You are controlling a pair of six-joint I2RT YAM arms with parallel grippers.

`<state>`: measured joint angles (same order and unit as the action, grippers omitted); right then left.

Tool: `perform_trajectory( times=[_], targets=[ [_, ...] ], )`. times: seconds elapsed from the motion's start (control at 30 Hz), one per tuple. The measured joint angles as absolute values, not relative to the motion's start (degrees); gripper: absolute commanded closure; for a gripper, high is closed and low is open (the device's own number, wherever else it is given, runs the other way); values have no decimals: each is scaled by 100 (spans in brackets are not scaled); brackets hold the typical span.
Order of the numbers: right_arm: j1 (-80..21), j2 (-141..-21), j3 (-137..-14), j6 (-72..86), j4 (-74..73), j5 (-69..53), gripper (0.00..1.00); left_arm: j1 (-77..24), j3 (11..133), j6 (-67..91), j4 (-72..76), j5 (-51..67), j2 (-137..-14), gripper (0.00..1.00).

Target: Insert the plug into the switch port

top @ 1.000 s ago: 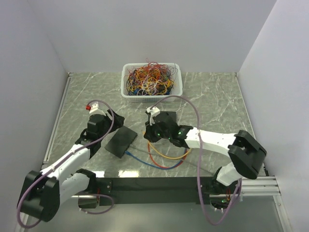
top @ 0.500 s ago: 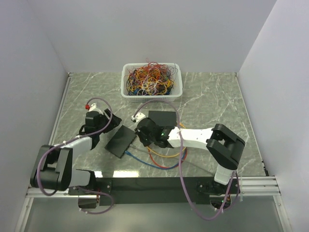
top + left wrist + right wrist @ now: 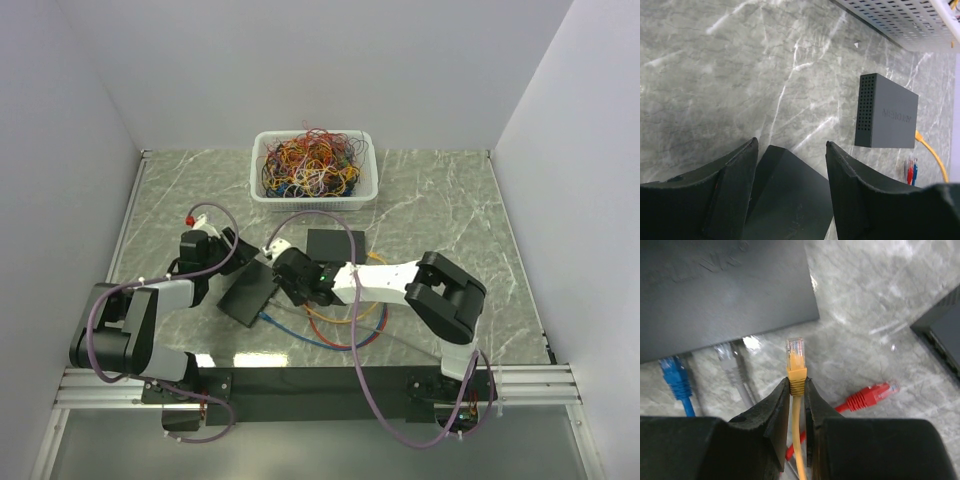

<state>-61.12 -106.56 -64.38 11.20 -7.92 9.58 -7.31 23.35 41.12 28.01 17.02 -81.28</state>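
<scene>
The table carries a basket of cables well ahead of both end effectors. The switch lies between the spread fingers of your left end effector; you cannot tell whether they touch it. A second dark box rests ahead, to its right. Your right end effector pinches the yellow cable just behind the plug, which points at the switch's edge, short of it. A blue plug and a grey plug sit ahead-left, and a red plug lies to the right.

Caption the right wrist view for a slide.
Right gripper holds a yellow plug short of the switch, a blue plug and a grey plug at its edge, a red plug loose nearby.
</scene>
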Motion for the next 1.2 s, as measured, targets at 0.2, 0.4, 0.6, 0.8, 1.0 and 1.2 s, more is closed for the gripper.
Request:
perform_trajectory(
  times=[0.2,0.4,0.6,0.8,1.0,1.2],
  targets=[
    [-6173,-10829,-6648,1057,-827,989,100,-731,2211,4121,2941,1844,-8128,40],
    [-6195,-10954,-6685,1059,-869,993,100,-746,2132,4136,2987,1911,-8128,41],
    [-6228,-10995,-6779,1059,-976,1013,100,-810,2119,4134,2985,1918,-8128,42],
    [-6252,-11118,-7015,1057,-1208,1028,100,-875,2119,4130,2989,1870,-8128,42],
    [-6285,-11212,-7205,1059,-1435,1114,100,-913,2093,4132,3063,1809,-8128,43],
    [-6302,-11314,-7408,1057,-1671,1179,100,-965,2080,4139,3295,1763,-8265,44]
  ],
)
